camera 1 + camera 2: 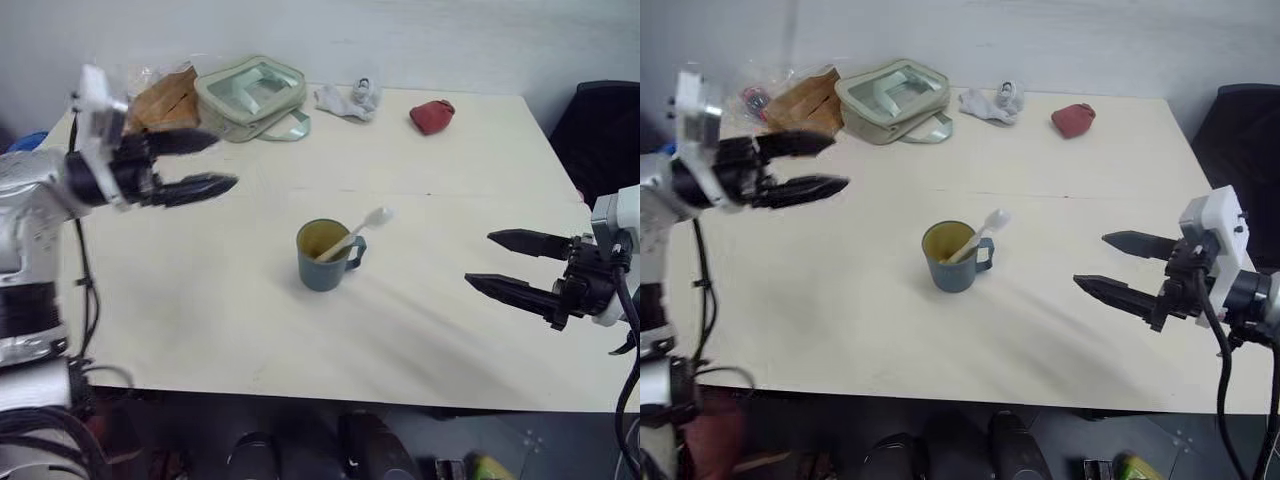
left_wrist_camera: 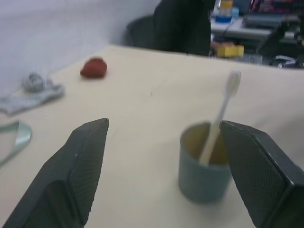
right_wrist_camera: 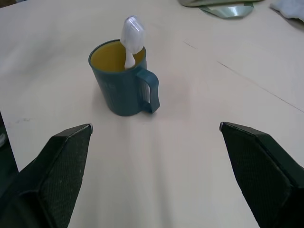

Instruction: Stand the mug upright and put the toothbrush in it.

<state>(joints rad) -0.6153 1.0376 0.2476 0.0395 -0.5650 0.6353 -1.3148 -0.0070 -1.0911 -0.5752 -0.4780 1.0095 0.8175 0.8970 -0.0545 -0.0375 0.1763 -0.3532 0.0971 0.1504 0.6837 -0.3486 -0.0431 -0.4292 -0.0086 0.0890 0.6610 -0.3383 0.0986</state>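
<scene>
The teal-blue mug stands upright in the middle of the cream table, its handle toward the right. The white toothbrush leans inside it, head up and sticking out over the rim; the wrist views show the same mug and toothbrush. My left gripper hangs open and empty above the table's left part, well clear of the mug. My right gripper hovers open and empty near the table's right edge, pointing toward the mug.
Along the far edge lie a brown paper bag, a pale green pouch, a crumpled white cloth and a small red object. A dark chair stands past the right edge.
</scene>
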